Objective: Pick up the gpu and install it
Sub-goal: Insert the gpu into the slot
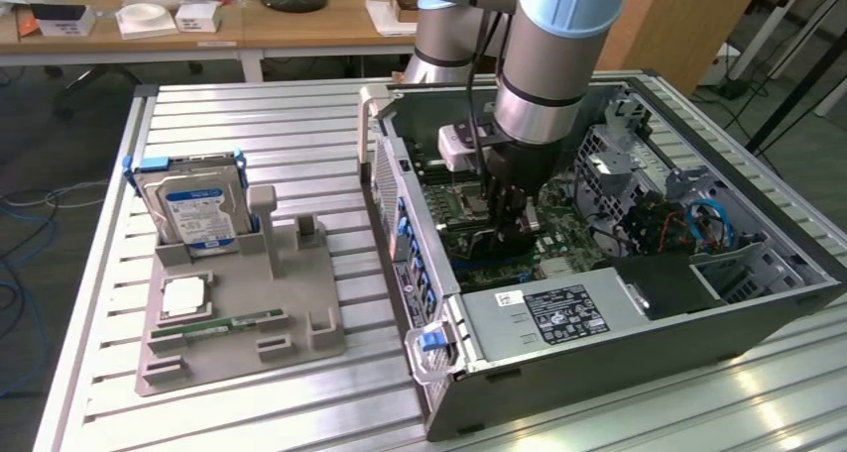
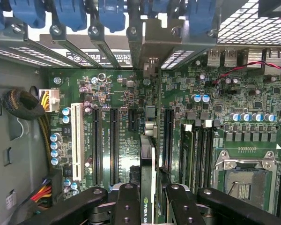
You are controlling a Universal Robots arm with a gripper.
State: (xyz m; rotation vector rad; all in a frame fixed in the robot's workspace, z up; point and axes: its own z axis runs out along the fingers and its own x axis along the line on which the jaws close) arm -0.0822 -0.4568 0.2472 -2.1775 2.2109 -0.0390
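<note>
Wrist view | tool (image 2: 147, 206) clamps gpu (image 2: 147, 164) on edge | long axis runs toward bracket wall (image 2: 131, 51), parallel to motherboard (image 2: 122, 93) slots | exterior view: inside computer case (image 1: 662, 313)

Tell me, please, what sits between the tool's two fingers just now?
The gpu stands on edge between the tool's fingers, above the motherboard; the wrist view shows it.

A robotics lab or electronics workshop: the ribbed aluminium worktop (image 1: 265, 125) carries an open computer case (image 1: 636, 303) with its motherboard (image 2: 122, 98) bared, and a grey fixture tray (image 1: 238, 323) holding a hard drive (image 1: 198, 209). Behind the robot arm (image 1: 556, 56), a wooden desk (image 1: 292, 26) bears small boxes and a lamp base.
</note>
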